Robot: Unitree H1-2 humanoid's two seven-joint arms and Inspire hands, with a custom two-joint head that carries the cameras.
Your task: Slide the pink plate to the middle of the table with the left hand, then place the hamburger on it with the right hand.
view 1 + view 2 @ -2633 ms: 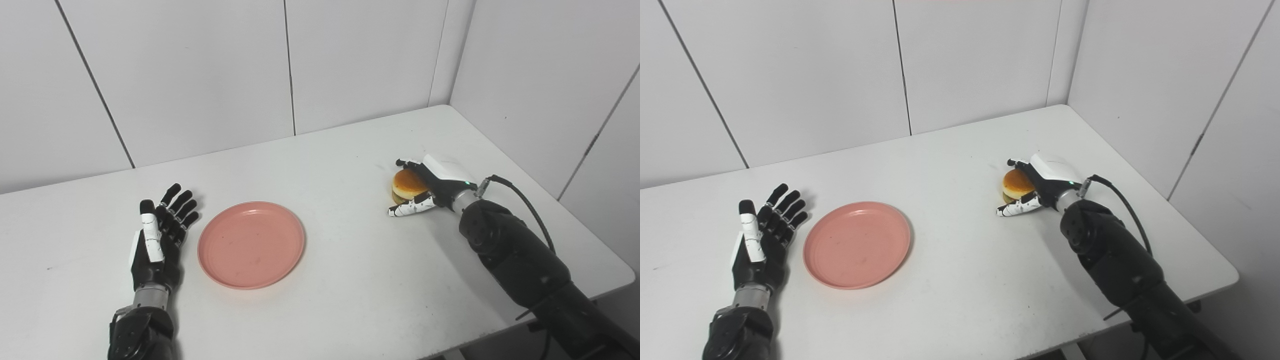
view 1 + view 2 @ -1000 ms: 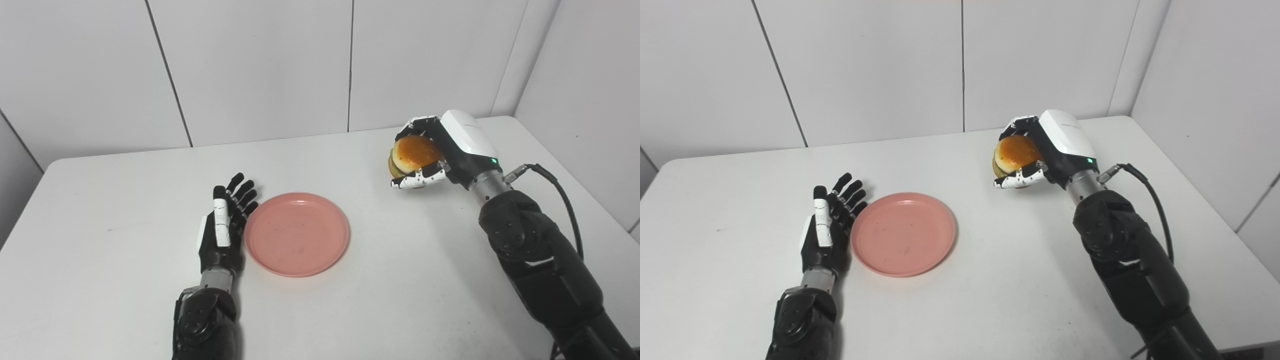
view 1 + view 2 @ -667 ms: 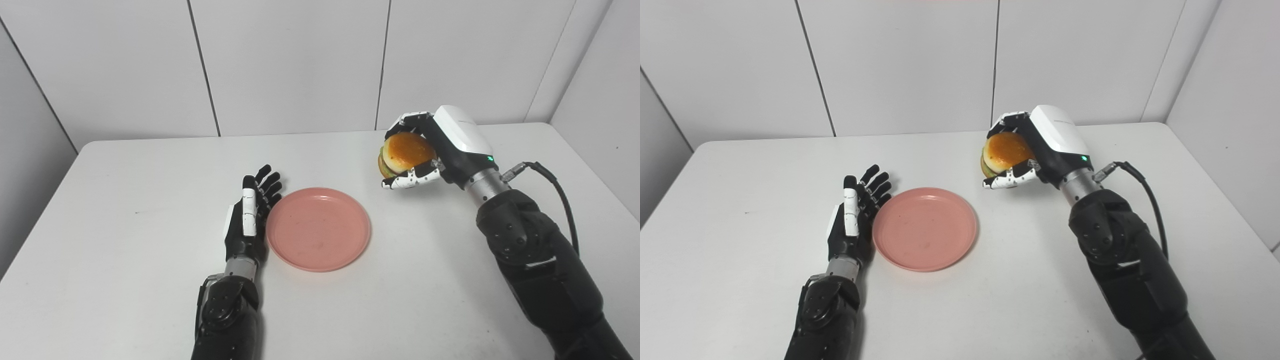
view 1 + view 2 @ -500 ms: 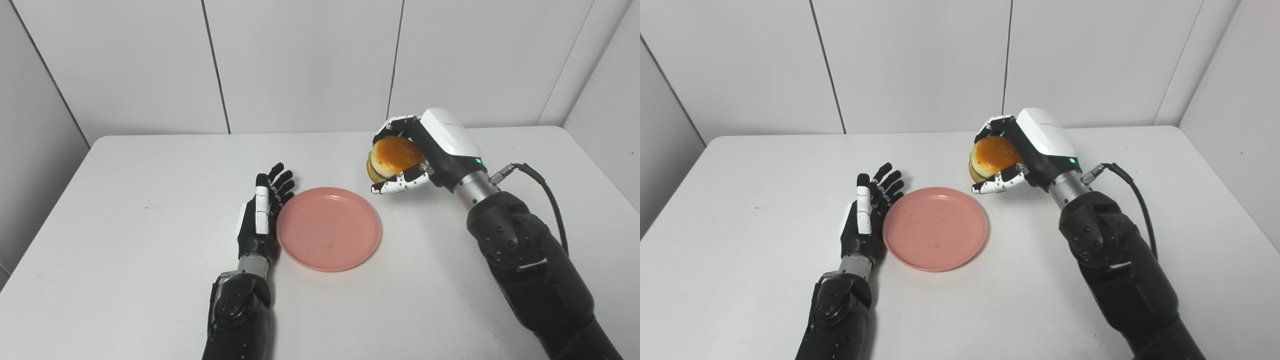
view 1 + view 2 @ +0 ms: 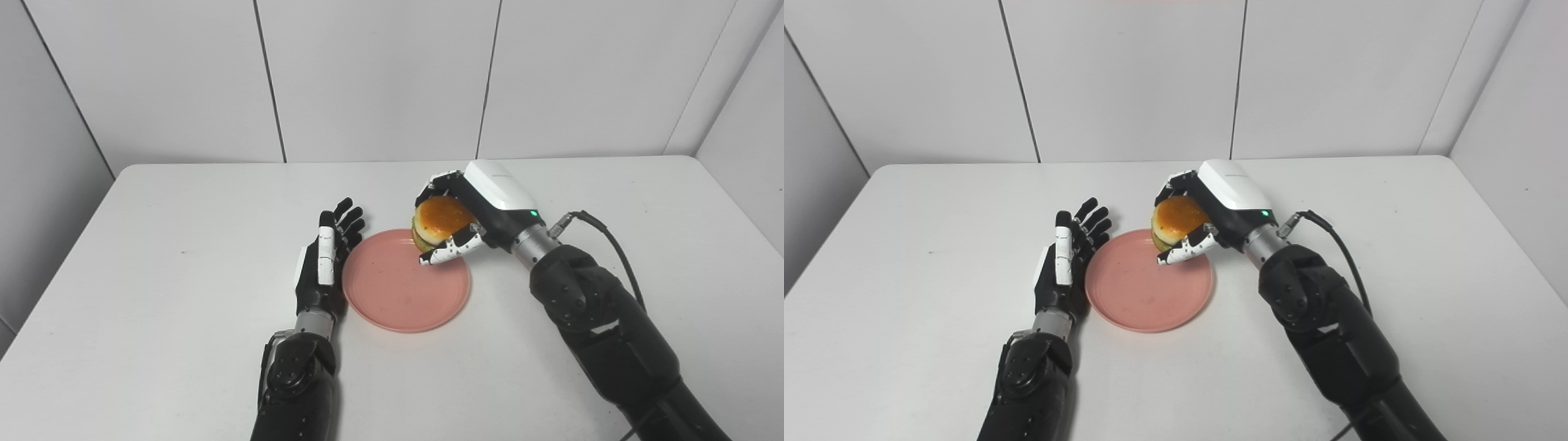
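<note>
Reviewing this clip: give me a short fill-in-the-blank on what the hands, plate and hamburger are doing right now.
1. The right hand is shut on the ____.
2. The hamburger is over the far right part of the ____ plate.
3. The left hand, fingers apart, holds ____.
4. The left hand is beside the plate's ____ rim.

Missing words: hamburger; pink; nothing; left

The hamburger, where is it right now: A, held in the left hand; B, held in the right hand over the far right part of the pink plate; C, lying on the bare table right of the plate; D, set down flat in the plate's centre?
B: the right hand is closed around the hamburger above the pink plate, while the left hand stands open at the plate's left rim.
</note>
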